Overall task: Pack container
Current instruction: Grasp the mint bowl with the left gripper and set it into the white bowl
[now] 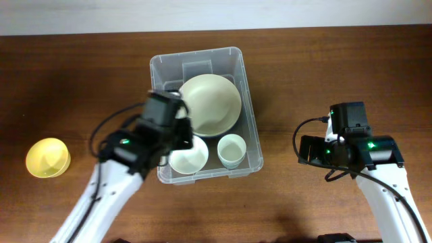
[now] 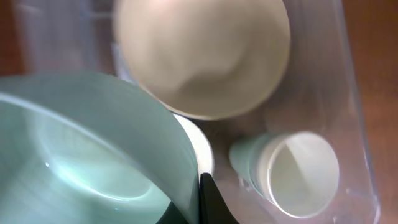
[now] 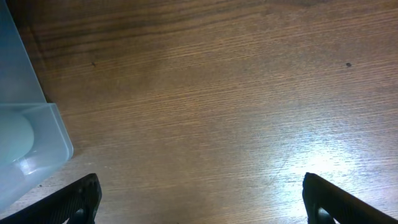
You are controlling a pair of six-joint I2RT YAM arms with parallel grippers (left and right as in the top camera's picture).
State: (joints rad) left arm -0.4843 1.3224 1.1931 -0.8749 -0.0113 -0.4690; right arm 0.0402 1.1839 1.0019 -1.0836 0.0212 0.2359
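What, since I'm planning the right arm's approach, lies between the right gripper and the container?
Only bare wooden table separates the right gripper and the container, shown in the overhead and right wrist views.

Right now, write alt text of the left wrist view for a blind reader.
A pale green bowl, held at its rim by the left pincer, fills the lower left. Beyond it, inside the clear container, sit a large cream bowl at top and a small white cup lower right.
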